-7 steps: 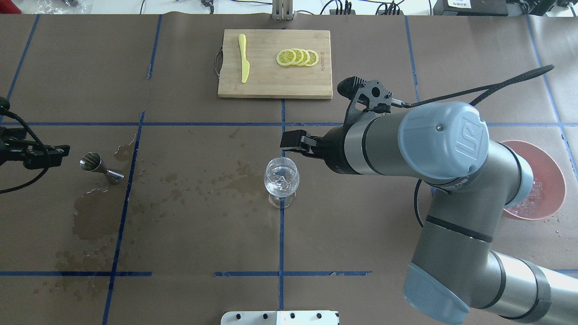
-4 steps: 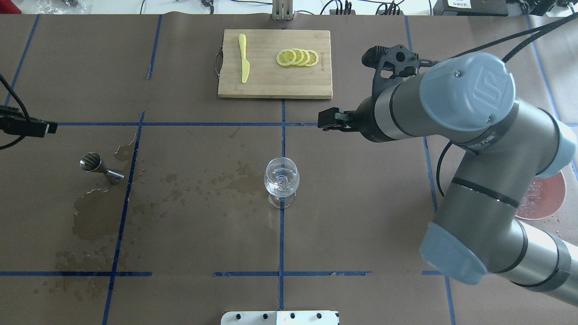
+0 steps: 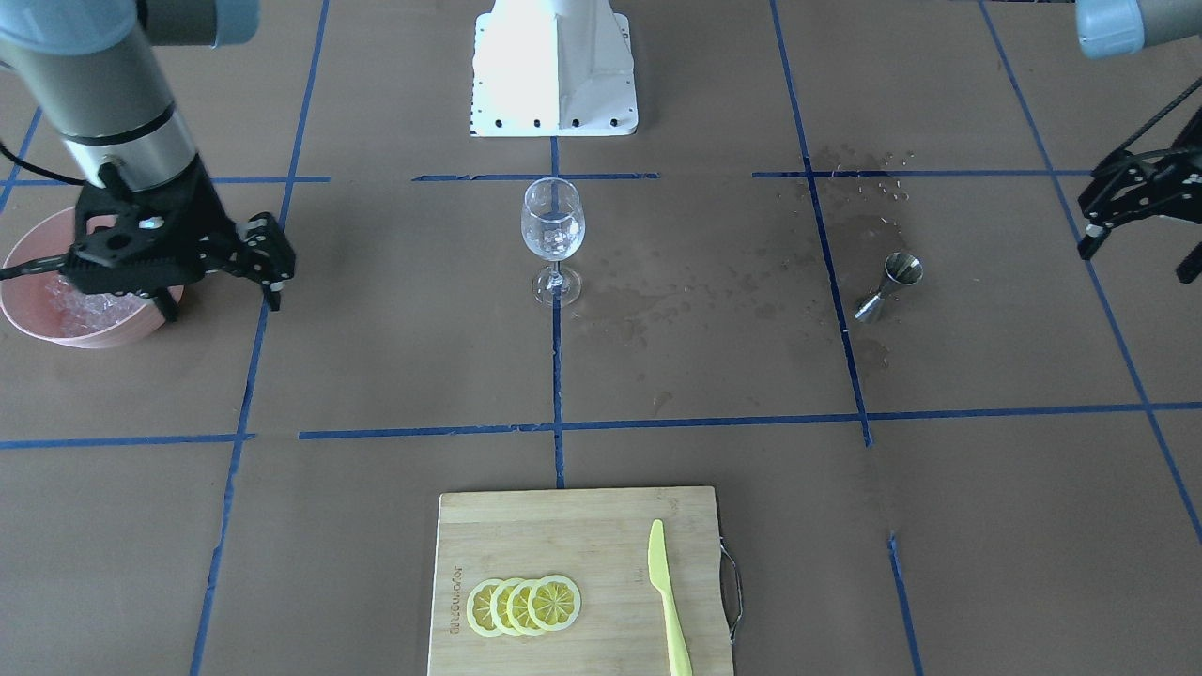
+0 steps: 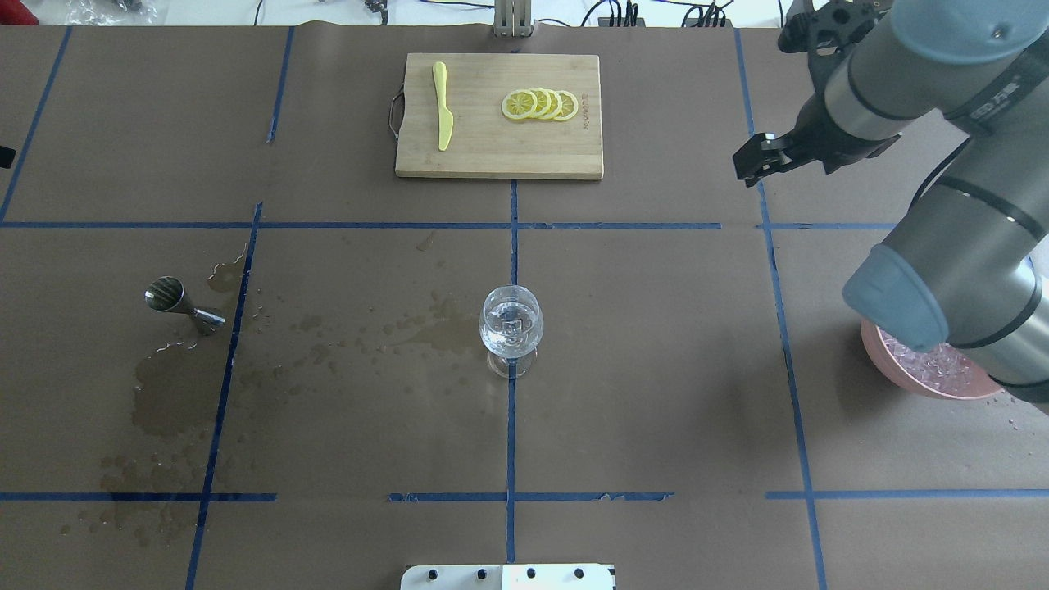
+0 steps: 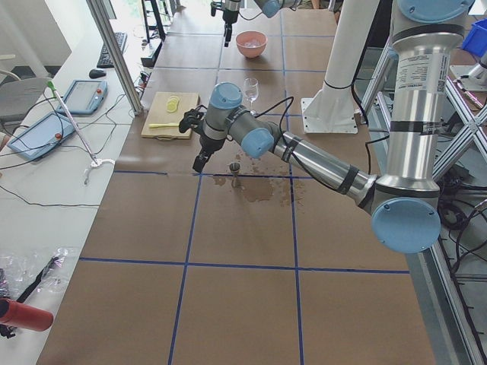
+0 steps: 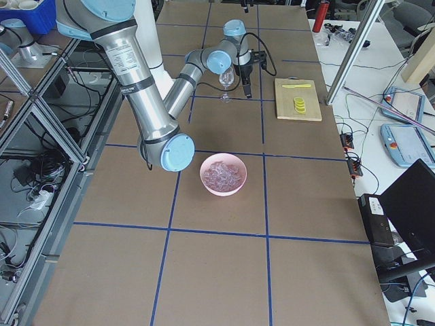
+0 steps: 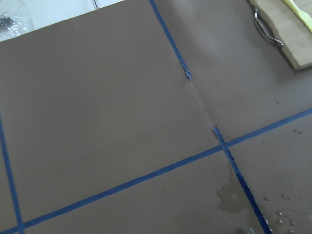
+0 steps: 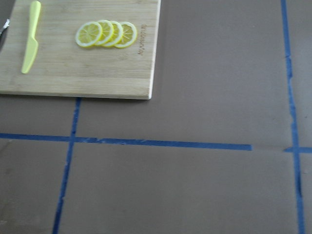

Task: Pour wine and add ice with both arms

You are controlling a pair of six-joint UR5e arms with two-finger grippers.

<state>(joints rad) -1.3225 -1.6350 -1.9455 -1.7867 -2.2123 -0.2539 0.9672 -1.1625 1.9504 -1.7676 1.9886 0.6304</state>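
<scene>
Overhead exterior: high behind robot, facing forward and down; white base [image 4: 508, 576] at bottom edge, cutting board [image 4: 499, 115] far. Front-facing: opposite side, steep down, base at top, board at bottom; wine glass [image 3: 553, 225] central in both. Exterior left, right: table ends, wide, along table; left arm [image 5: 319, 163] near in one, right arm [image 6: 136, 88] near in other. Wrist views: close, angled onto brown paper, both catching board.
</scene>
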